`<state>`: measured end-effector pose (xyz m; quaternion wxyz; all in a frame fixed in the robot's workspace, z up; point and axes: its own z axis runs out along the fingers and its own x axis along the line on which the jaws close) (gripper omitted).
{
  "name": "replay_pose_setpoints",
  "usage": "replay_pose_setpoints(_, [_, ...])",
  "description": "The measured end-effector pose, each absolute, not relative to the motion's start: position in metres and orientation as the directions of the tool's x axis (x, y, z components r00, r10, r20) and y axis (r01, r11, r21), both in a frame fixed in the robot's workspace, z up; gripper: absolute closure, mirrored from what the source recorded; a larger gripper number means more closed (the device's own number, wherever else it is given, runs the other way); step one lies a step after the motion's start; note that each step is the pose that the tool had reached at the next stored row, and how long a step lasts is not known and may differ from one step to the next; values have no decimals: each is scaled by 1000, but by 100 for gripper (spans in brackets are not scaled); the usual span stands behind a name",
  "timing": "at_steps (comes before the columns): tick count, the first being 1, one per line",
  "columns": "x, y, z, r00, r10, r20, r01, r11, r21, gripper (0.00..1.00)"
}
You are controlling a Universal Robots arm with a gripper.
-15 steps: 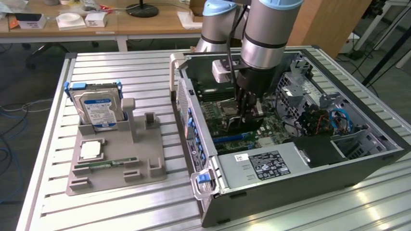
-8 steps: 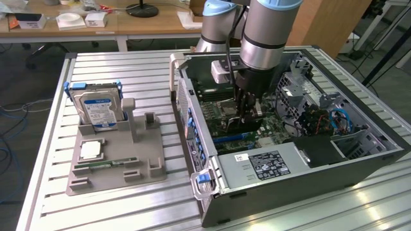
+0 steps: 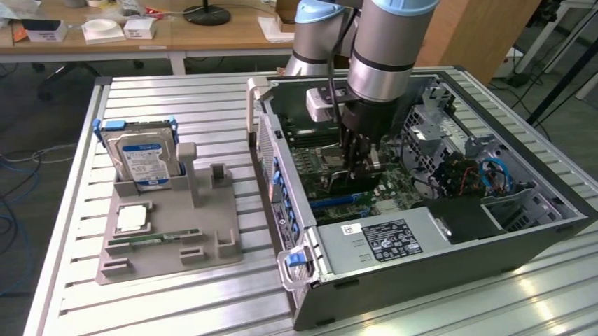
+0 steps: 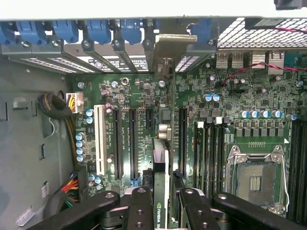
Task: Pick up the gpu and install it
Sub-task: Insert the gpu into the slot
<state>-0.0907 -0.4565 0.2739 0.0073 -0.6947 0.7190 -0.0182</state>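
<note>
Black two-finger gripper is clamped on the slim black gpu card, held edge-on. Both are low inside the open black computer case, over the green motherboard slots; contact unclear. Silver hard drive with a blue-white label stands in a grey holder at the exterior view's left, well apart.

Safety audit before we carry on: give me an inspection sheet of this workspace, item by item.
Surface: slatted metal table, holding the open computer case and a grey fixture.
Job's things: gpu edge-on above the motherboard slots; seating cannot be told.
Clutter: hard drive upright in the fixture, green memory stick standing on its long edge in it.
Grippers: gripper shut on the gpu, inside the case.
Cables: blue cables in the case; yellow, red and black wire bundle beside the board.
Surroundings: wooden desks behind; loose cables on the floor.
</note>
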Motion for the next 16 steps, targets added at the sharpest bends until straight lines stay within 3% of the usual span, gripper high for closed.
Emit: replay_pose_setpoints(16, [-92, -456, 271, -35, -999, 14, -999, 34, -36, 74])
